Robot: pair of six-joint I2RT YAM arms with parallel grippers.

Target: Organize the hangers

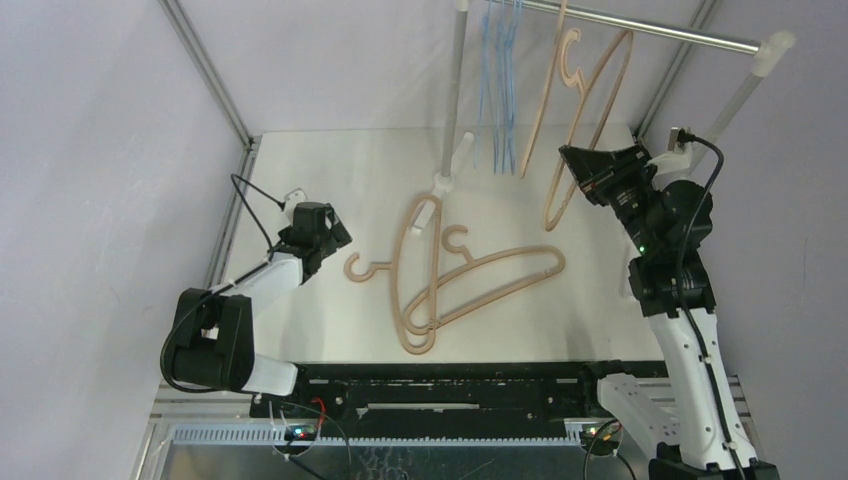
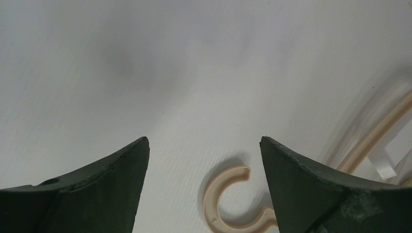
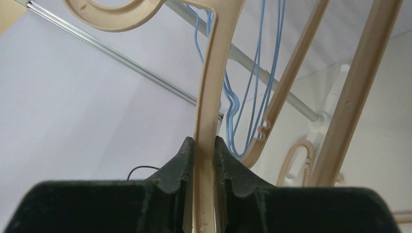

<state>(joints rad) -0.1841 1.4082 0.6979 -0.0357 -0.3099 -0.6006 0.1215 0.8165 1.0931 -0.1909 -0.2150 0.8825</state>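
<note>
White table [image 1: 330, 180], tan hanger [image 3: 209, 97] in right gripper [image 3: 204, 145]

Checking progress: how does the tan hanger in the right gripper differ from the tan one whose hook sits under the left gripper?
The held hanger is pinched by the right gripper, roughly upright beside the rail. The table hanger lies flat and ungripped, with the left gripper open above its hook. The table hanger also overlaps a second tan hanger. Both are thick, tan and hooked.
</note>
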